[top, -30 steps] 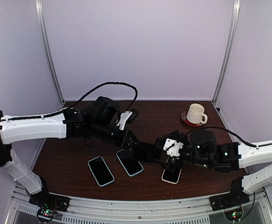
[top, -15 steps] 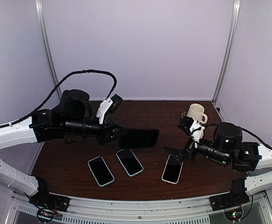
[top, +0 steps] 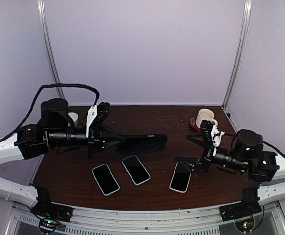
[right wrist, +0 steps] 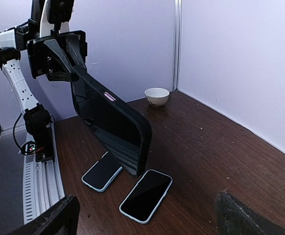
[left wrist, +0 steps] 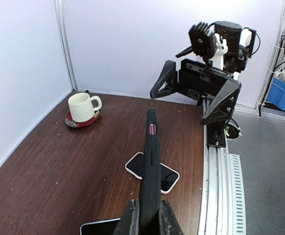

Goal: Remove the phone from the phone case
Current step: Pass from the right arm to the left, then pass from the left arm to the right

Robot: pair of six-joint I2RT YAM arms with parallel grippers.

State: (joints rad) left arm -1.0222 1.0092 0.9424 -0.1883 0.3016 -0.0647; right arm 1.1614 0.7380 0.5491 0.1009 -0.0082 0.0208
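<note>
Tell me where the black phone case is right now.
In the top view the black phone case is held in the air by the left gripper, just left of centre, above the middle phone of three lying flat.

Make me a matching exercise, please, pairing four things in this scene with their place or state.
Things:
1. black case
2. mug
3. right gripper
4. bowl

Places or states:
a. standing on the red coaster
b. open, holding nothing
c. clamped in the left gripper, off the table
d. at the table's back left corner

Pairs: 1-c, 2-a, 3-b, 4-d.
</note>
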